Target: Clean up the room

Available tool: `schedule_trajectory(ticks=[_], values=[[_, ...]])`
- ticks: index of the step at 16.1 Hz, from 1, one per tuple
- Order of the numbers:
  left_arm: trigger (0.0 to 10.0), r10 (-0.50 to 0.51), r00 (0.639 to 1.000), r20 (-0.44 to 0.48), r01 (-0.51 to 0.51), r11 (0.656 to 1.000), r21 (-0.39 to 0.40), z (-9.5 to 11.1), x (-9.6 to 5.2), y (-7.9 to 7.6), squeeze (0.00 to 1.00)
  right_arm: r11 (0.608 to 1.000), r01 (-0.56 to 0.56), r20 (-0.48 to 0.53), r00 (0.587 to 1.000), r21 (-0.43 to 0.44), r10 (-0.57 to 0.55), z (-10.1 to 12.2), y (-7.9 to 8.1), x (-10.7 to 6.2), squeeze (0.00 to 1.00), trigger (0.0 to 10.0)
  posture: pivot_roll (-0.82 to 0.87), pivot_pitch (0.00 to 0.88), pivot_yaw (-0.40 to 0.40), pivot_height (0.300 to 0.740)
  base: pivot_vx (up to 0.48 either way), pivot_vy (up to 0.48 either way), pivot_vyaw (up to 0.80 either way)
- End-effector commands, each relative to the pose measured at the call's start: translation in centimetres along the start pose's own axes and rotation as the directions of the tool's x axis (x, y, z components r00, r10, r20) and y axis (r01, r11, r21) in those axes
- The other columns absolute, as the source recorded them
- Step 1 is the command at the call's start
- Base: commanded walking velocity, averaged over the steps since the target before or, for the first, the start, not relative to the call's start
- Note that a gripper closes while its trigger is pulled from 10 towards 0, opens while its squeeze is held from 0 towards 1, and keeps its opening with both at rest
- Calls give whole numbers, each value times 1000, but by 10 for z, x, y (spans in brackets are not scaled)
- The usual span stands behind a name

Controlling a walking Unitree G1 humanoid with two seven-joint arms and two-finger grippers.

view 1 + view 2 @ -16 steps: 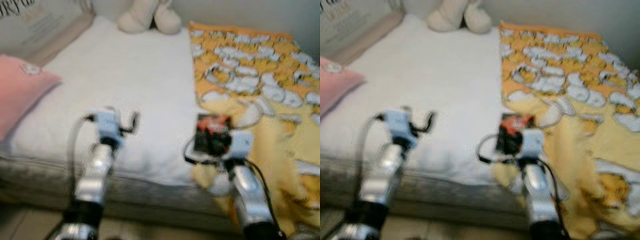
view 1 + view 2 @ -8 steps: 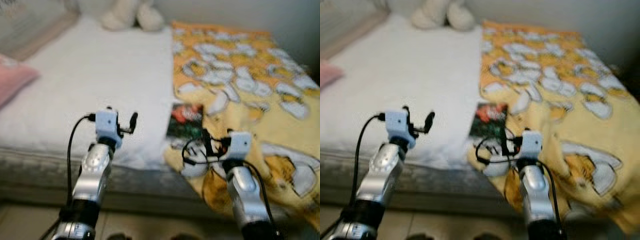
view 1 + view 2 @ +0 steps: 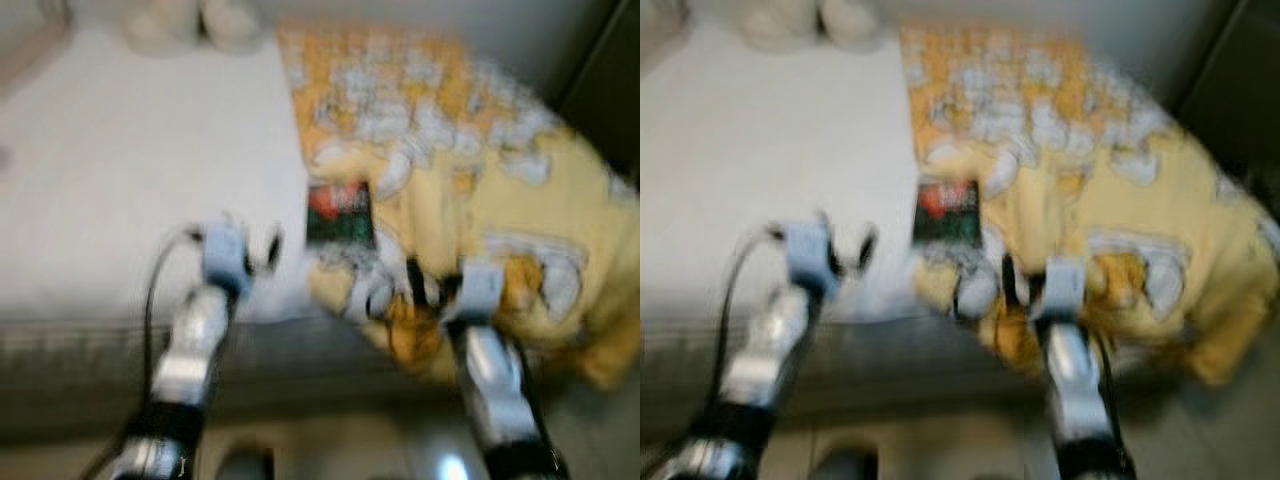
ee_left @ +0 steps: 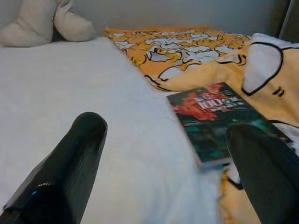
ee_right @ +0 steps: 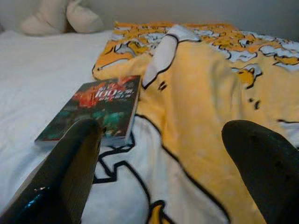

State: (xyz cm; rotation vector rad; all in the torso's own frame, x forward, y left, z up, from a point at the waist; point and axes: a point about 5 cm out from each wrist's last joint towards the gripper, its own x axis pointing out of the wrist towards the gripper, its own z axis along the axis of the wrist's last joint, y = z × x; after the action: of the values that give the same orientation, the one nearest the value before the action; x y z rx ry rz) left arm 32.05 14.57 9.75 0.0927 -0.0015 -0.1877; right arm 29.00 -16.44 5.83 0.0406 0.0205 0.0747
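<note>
A dark book with a red and green cover [image 3: 339, 213] lies on the bed, at the edge where the yellow patterned blanket [image 3: 470, 180] meets the white sheet [image 3: 150, 170]. Both arms reach out over the bed's front edge. My left gripper [image 3: 262, 250] hangs open over the white sheet, left of the book [image 4: 219, 122]. My right gripper [image 3: 420, 290] is open too, low over the blanket, with the book [image 5: 96, 109] just ahead on its left side. Neither holds anything. The head views are blurred.
A cream plush toy [image 4: 46, 23] sits at the far end of the bed against the wall. The mattress side [image 3: 100, 360] runs below the arms, with floor beneath. A dark upright surface [image 3: 610, 70] stands at the far right.
The whole picture has shifted left and blurred, so the camera has turned right; the pink pillow has left the view. The book, earlier level with my right gripper, now lies ahead of it.
</note>
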Motion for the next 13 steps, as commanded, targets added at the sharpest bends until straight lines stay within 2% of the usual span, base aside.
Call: schedule_trajectory(ticks=[1,3,5,11,13], values=[[10000,21,1000,18,-22,999,32,8,5,5,0,1000,-4,20,1000,-1,4,6,4,5,0,10000,19,0,-73,677,0,0,0],[10000,32,999,28,-32,999,21,11,6,8,0,1000,-4,13,1000,-5,4,5,5,6,0,10000,22,0,-75,677,0,0,0],[10000,22,999,36,-22,1000,1,13,6,8,0,1000,4,-3,1000,-10,-4,3,5,7,0,10000,22,0,-72,677,459,0,0],[10000,-12,1000,29,12,1000,22,14,12,3,0,1000,26,-6,1000,-9,-26,3,3,10,0,10000,9,0,-51,677,463,0,-721],[10000,-10,1000,26,10,1000,9,15,14,3,0,1000,26,17,1000,-15,-26,5,1,9,0,10000,5,0,-43,677,480,0,0]])
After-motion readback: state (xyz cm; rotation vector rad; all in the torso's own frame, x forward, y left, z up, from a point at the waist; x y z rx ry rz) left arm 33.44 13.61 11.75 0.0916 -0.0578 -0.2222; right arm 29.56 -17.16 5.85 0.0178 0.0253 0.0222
